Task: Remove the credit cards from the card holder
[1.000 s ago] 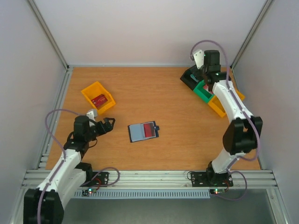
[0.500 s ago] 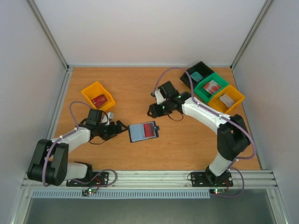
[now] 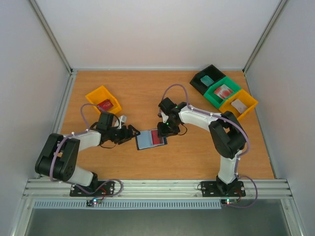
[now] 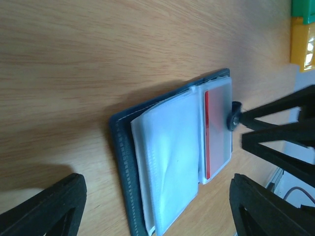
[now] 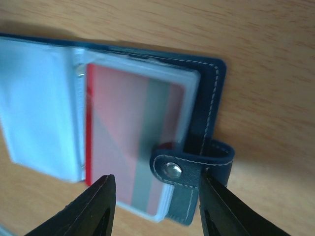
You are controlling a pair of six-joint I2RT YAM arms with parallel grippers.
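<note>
Card holder [image 3: 147, 141] flanked, left gripper spread wide, right part open
Right gripper [image 3: 165, 129] is held over its tab [image 5: 193, 168], by the red card [image 5: 120, 142]; left gripper [image 3: 133, 133] opposite.

We log one wooden table [image 3: 197, 152], orange-brown with the grain running left to right. Four bins and one wallet lie directly on it. The card holder [image 3: 145, 140] lies open and flat near the middle, a little toward the near edge, with its navy cover down and its pale pockets up. A yellow bin [image 3: 92, 96] sits toward the left edge, skewed to that edge. At the far right corner we count three bins touching in a diagonal row: black bin [image 3: 197, 83] farthest back, green bin [image 3: 212, 98] between, second yellow bin [image 3: 229, 110] nearest the right edge.
</note>
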